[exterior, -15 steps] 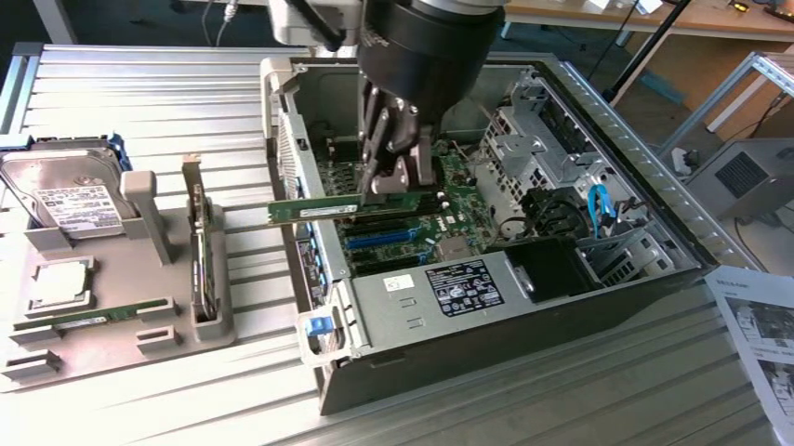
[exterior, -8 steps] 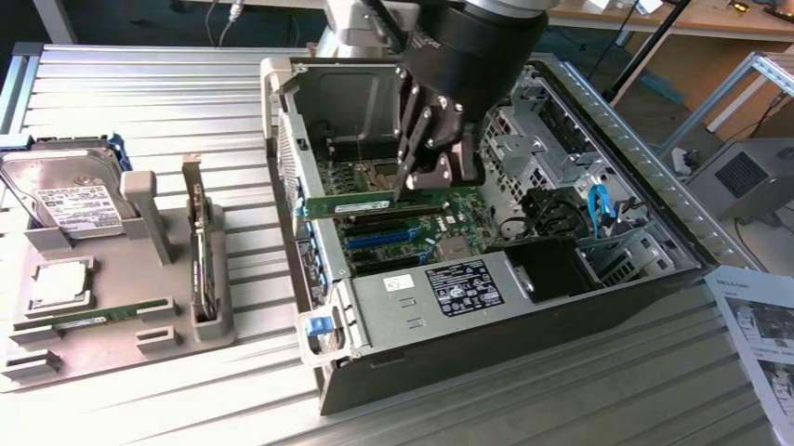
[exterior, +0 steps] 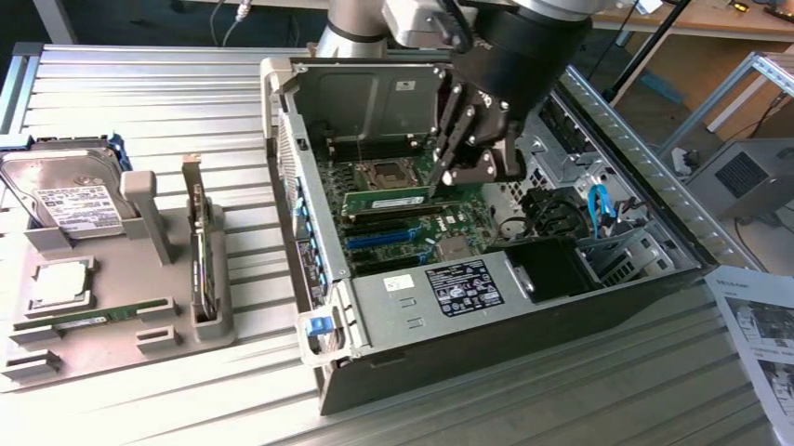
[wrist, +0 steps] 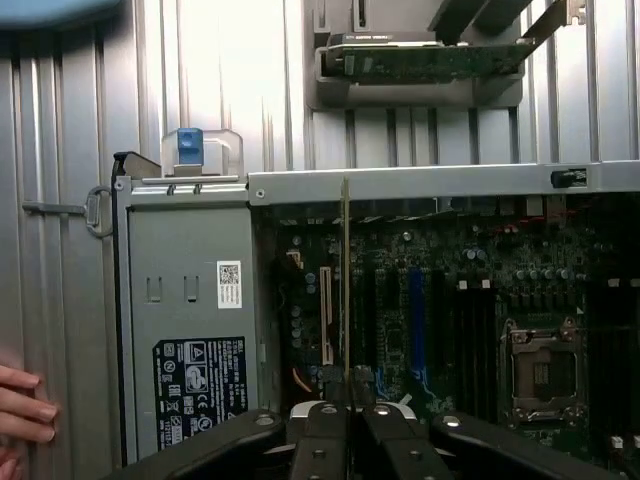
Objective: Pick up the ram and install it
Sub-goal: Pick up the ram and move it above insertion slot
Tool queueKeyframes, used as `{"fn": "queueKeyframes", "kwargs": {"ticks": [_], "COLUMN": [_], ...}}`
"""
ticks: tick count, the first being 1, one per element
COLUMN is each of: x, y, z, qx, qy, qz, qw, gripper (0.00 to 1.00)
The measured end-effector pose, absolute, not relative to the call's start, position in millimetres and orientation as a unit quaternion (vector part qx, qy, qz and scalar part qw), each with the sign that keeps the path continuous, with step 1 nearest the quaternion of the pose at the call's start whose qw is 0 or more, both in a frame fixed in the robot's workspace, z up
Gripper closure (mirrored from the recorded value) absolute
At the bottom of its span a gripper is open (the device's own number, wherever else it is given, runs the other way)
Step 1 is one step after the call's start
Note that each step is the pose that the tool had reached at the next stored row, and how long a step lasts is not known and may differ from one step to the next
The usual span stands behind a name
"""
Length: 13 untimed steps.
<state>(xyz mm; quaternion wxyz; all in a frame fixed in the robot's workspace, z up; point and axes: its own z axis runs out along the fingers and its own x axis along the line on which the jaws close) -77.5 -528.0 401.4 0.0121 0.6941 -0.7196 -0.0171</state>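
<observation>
The ram (exterior: 385,197) is a thin green stick, level over the motherboard (exterior: 416,237) inside the open computer case (exterior: 410,311), just beside the processor socket (exterior: 385,172). My gripper (exterior: 437,181) is shut on its end nearer the exterior view's right. In the wrist view the ram (wrist: 345,280) appears edge-on as a thin line running out from my gripper (wrist: 345,415) across the board, with the socket (wrist: 545,365) to one side. Whether the stick touches a slot I cannot tell.
A grey holder tray (exterior: 174,307) at the exterior view's left carries a hard drive (exterior: 62,195), a square silver chip (exterior: 62,283), another green stick (exterior: 99,321) and an upright card (exterior: 199,251). A paper sheet (exterior: 757,325) lies at the right. A person's hand (wrist: 20,410) rests beside the case.
</observation>
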Motion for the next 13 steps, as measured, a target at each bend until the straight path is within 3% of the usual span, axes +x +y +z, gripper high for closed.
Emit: {"fn": "queueKeyframes", "kwargs": {"ticks": [13], "x": [-39.7], "y": [-528.0], "z": [401.4], "qx": [0.694], "qy": [-0.720], "qz": [-0.017], "qw": [0.012], "gripper": [0.88]}}
